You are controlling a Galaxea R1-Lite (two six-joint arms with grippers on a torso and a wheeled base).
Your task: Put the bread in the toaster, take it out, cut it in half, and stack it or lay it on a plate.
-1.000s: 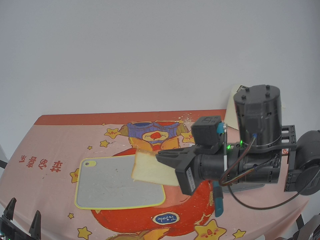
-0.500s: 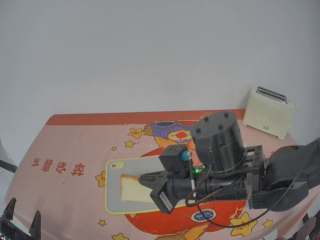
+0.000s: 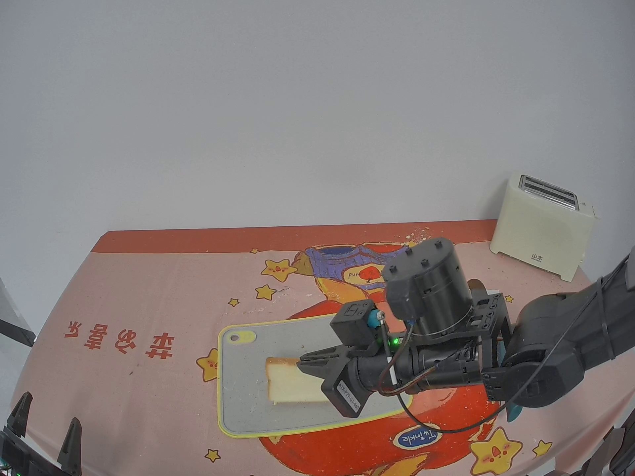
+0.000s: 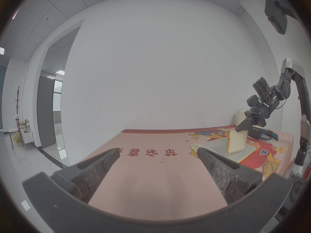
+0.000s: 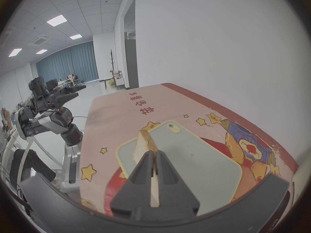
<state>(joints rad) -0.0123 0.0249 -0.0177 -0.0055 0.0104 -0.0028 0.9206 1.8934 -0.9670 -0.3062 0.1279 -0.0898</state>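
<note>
A slice of bread (image 3: 290, 381) stands on edge over the middle of the grey cutting board (image 3: 248, 398), with my right gripper (image 3: 311, 367) shut on its crust end. The right wrist view shows the bread (image 5: 143, 143) pinched between the closed fingers of the right gripper (image 5: 154, 155), above the cutting board (image 5: 197, 160). From the left wrist view the bread (image 4: 236, 141) hangs with its lower edge at or just over the board (image 4: 216, 145). The cream toaster (image 3: 544, 226) stands at the table's far right corner. My left gripper (image 4: 158, 157) is open and empty, off the table's near left corner.
A teal-handled knife (image 4: 269, 134) lies on the tablecloth right of the board, mostly hidden under my right arm in the head view. The pink tablecloth (image 3: 132, 312) left of the board is bare. A white wall backs the table.
The head camera has shifted. Relative to the board, my right gripper has carried the bread from above the board's right edge down and leftward to its middle.
</note>
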